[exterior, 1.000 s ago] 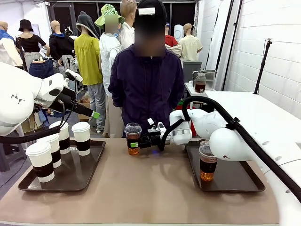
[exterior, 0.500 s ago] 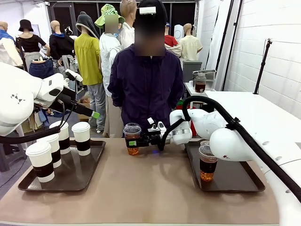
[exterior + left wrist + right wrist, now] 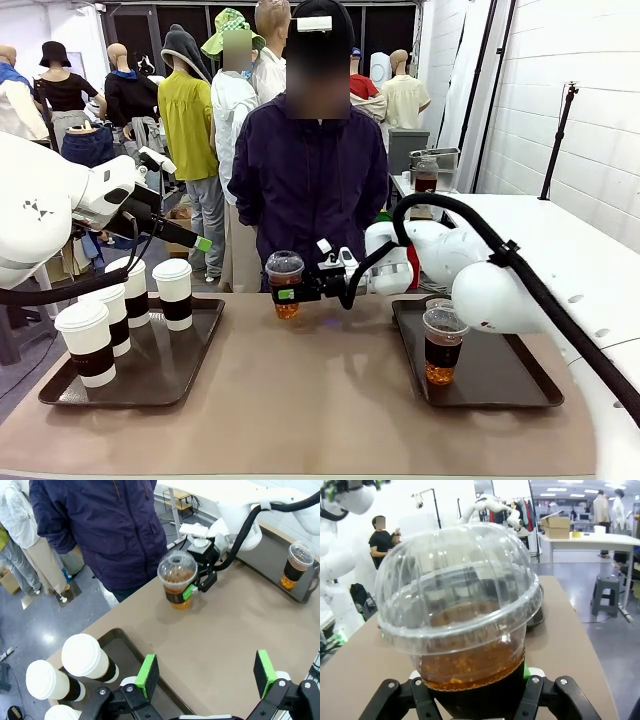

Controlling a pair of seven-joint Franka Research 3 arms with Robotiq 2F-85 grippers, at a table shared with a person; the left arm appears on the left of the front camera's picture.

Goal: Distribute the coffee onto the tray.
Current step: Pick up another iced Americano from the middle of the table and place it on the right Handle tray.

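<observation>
1. Table [image 3: 320,400]: brown top, a person in a dark jacket [image 3: 310,180] stands at the far edge, hands out of sight.
2. Left tray [image 3: 150,375] (dark, on the robot's left) holds four white paper cups with brown sleeves: one at the front [image 3: 85,343], one behind it [image 3: 108,315], two at the back [image 3: 130,290] [image 3: 173,293].
3. Right tray [image 3: 500,375] holds one clear dome-lidded cup [image 3: 442,345] of dark coffee near its left side.
4. Right gripper [image 3: 290,293] reaches across the middle and is clamped on the other clear dome-lidded cup [image 3: 284,285], near the table's far edge in front of the person. Front view does not settle whether the cup touches the table; the left wrist view shows the held cup [image 3: 177,582] with a shadow on the table under it (looks slightly lifted or just at the surface, can't say which).
5. Right wrist view gives what the others lack: domed lid and coffee up close [image 3: 460,610], black fingers hugging the cup's lower wall on both sides.
6. Left gripper [image 3: 205,672] is spread wide, nothing between the green pads [image 3: 147,672], hanging above the table beside the left tray; in the front view it sits raised over the back paper cups [image 3: 195,243].
7. No readable writing or labels on cups, sleeves or trays.
</observation>
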